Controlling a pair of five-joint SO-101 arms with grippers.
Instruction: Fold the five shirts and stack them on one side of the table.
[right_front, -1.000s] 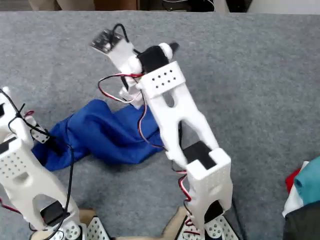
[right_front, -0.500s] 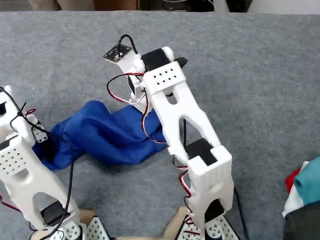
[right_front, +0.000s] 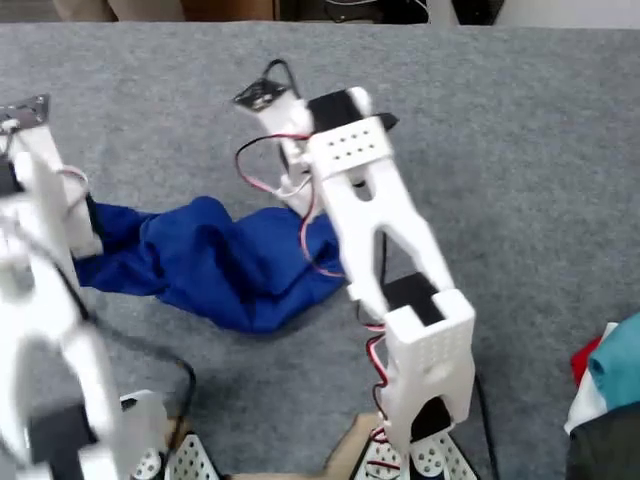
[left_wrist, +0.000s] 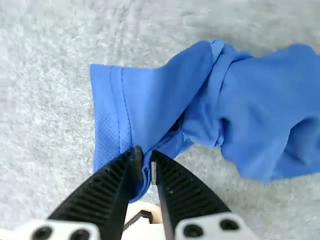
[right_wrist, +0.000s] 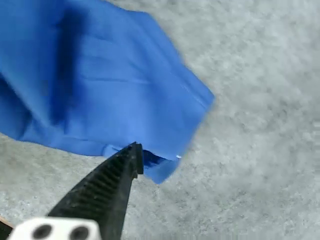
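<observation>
Crumpled blue fabric shirt (right_front: 215, 265) lies on the grey felt table top (right_front: 520, 150), left of centre in the high view, with its long axis running left to right across the frame. My left claw (left_wrist: 143, 162) is clamped on a hemmed edge at the shirt's left end. My right claw (right_wrist: 134, 152) sits at the right end's edge, and it is not gripping. The cloth spans between my two claws, so I judge the next move is to let go of it with my left claw. Other bunched garments (right_front: 605, 385) wait at the lower right edge.
</observation>
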